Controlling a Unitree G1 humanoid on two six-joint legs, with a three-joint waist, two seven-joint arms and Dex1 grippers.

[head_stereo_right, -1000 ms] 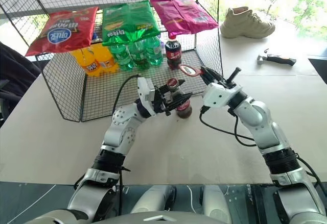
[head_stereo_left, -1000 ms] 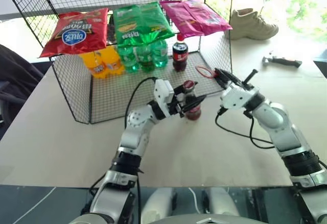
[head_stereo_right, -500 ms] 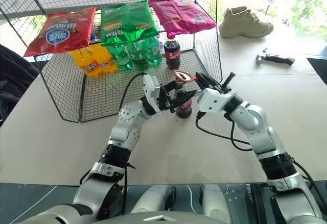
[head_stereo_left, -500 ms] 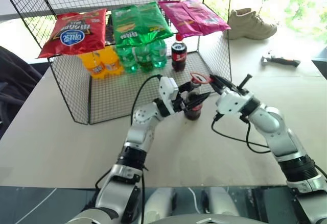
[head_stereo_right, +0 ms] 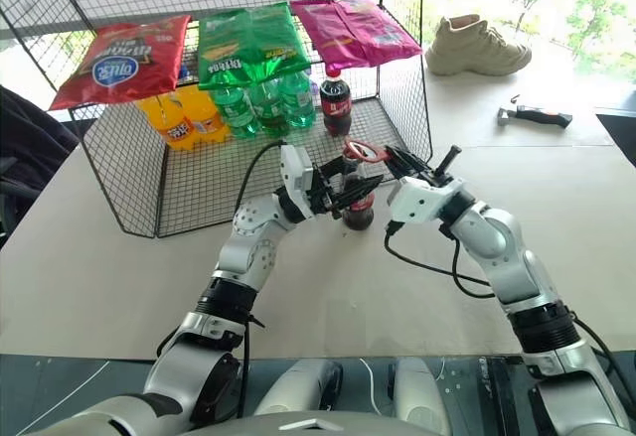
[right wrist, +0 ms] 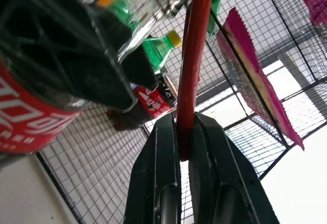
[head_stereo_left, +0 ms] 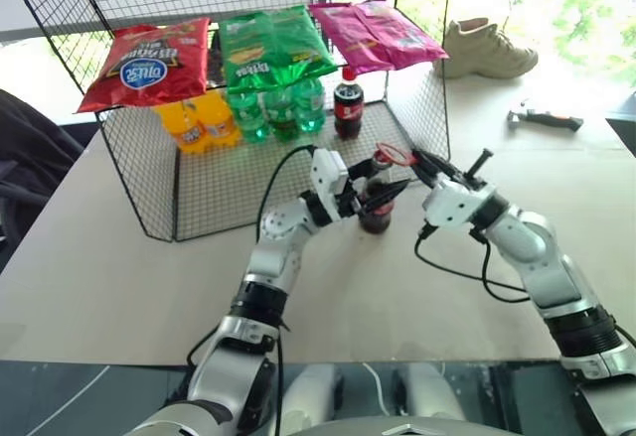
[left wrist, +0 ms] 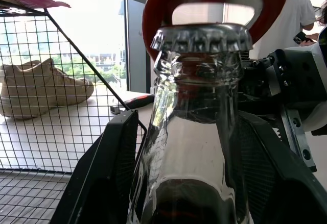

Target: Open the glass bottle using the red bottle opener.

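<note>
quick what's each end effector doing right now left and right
Left end effector: closed around the bottle, holding it upright.
Right end effector: shut on the opener, whose ring sits at the cap.

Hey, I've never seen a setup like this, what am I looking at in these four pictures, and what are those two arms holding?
This is a two-armed humanoid robot. Two pictures look down from its head; two look along each wrist's black fingers. On the pale table stands a wire rack with snack bags and drinks. The left gripper grips the small clear-glass cola bottle upright. The right gripper is shut on the flat red bottle opener, whose ring sits at the metal crown cap, still on. A beige shoe lies further back.
</note>
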